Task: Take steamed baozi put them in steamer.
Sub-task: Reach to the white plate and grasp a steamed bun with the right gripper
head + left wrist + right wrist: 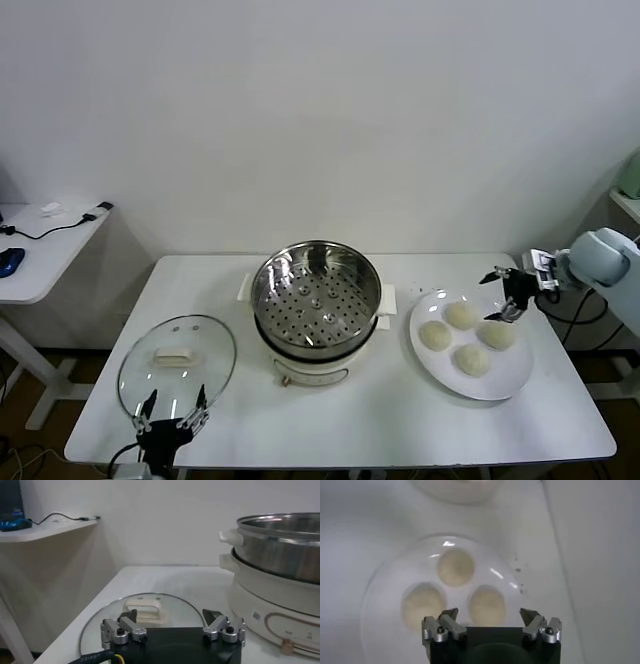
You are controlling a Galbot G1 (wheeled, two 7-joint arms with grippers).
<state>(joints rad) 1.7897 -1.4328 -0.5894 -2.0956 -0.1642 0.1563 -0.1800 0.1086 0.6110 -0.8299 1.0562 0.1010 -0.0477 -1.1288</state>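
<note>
Right now we have our right gripper (508, 296) hovering over the far edge of the white plate (505, 381), its fingers spread wide and holding nothing. That plate sits just to the right of the steamer (316, 310), and on it lie the four steamed baozi (468, 338), clustered close together and all apart from the fingers. From the right wrist view we look straight down on three of them, with the open jaws framing the nearest bun (486, 605), which suggests we are lining up for a top-down pick. We judge the wide opening is deliberate: the buns are soft and round, so the fingers need room to straddle one without nudging its neighbours.

Over at the steamer, the perforated tray is bare and uncovered, ready to take the first bun, so none of the task is done yet. The glass lid (176, 364) lies flat on the table (400, 420) to the left of the steamer, out of the way of the carry path.

Our left gripper (172, 412) waits at the near rim of that lid, well left of the steamer, fingers parted and empty.

Next we likely need a gentle descent and a light squeeze.
</note>
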